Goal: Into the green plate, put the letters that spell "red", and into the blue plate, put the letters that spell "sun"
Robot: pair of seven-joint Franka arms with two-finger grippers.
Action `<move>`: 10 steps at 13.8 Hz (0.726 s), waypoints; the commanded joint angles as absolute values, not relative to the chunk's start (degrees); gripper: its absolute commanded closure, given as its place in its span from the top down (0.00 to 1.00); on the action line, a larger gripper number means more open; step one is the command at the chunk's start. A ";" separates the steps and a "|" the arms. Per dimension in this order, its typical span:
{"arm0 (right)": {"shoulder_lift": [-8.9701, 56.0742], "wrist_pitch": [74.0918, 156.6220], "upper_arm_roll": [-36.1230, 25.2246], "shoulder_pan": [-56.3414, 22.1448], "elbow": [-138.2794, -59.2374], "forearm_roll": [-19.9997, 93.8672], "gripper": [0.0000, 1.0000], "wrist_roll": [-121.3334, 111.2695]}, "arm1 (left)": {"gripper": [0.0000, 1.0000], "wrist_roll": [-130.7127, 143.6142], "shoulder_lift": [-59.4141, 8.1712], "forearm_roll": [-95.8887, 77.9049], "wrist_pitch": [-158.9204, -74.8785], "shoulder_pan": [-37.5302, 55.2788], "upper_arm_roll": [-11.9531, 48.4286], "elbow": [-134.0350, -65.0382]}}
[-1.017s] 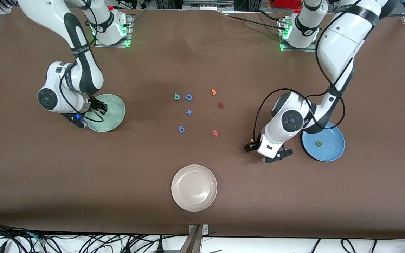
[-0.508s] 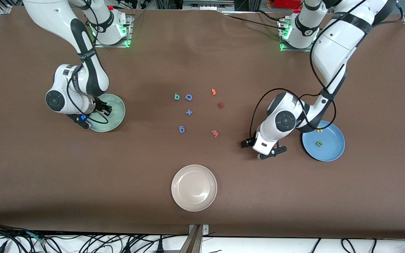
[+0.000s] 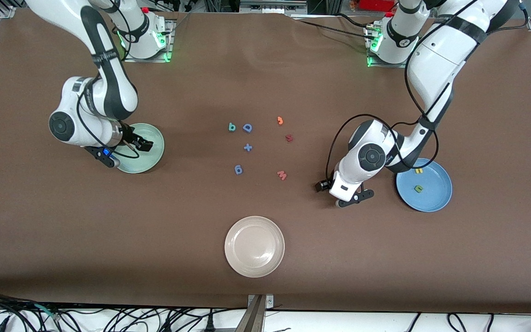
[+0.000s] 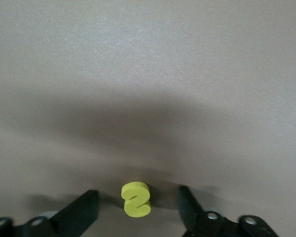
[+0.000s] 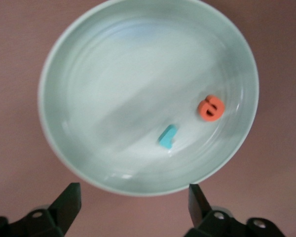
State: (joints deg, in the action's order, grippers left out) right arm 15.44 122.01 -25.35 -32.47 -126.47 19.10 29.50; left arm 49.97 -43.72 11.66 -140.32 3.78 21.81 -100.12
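The green plate (image 5: pixel 79 69) (image 3: pixel 154 154) holds an orange "e" (image 5: pixel 210 107) and a teal "r" (image 5: pixel 167 137). My right gripper (image 5: pixel 133 200) (image 3: pixel 139 144) hangs open over this plate's rim, holding nothing. A teal "d"/"b" (image 3: pixel 232 127) lies mid-table. The blue plate (image 3: pixel 436 196) holds a yellow arch letter (image 3: pixel 418 171) and a green arch letter (image 3: pixel 418 188). My left gripper (image 4: pixel 136 207) (image 3: pixel 355 198) is low on the table beside the blue plate, open, with the yellow "2" (image 4: pixel 136 199) standing between its fingers, a gap on each side.
Mid-table lie a blue "D" (image 3: pixel 247 127), a blue plus (image 3: pixel 247 147), a blue "6" (image 3: pixel 238 169), an orange "3" (image 3: pixel 280 121) and two reddish letters (image 3: pixel 289 137) (image 3: pixel 282 174). An off-white plate (image 3: pixel 254 246) sits nearer the front camera.
The right gripper has opened over the green plate. The left hand has shifted toward mid-table, uncovering the yellow arch letter in the blue plate.
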 commanded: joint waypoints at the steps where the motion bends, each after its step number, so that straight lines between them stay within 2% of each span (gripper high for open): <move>1: 9.07 120.06 -22.70 -34.54 -127.35 19.86 0.98 30.85 | 0.46 50.10 -43.07 10.72 -138.78 4.22 21.18 -101.60; 3: 7.30 120.58 -18.74 -34.54 -127.27 19.86 0.98 30.94 | 0.45 50.19 -42.81 10.72 -138.34 4.22 21.09 -101.60; 8: 8.35 127.86 -8.20 -34.63 -127.18 19.86 0.98 31.64 | 0.44 50.01 -41.14 10.72 -135.01 4.04 21.01 -101.17; 9: 9.48 129.79 -6.26 -34.63 -127.26 19.86 0.98 31.73 | 0.39 49.92 -40.78 10.72 -133.96 4.04 21.01 -100.99; 10: 10.80 132.16 -3.89 -34.89 -127.27 19.78 0.98 31.64 | 0.26 49.66 -40.17 10.81 -133.77 3.87 21.09 -100.99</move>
State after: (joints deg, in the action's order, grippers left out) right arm 8.89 128.47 -7.02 -34.72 -126.93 19.18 31.63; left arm 50.09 -42.39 11.65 -136.15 3.81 21.75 -99.96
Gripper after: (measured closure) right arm 0.018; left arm 0.586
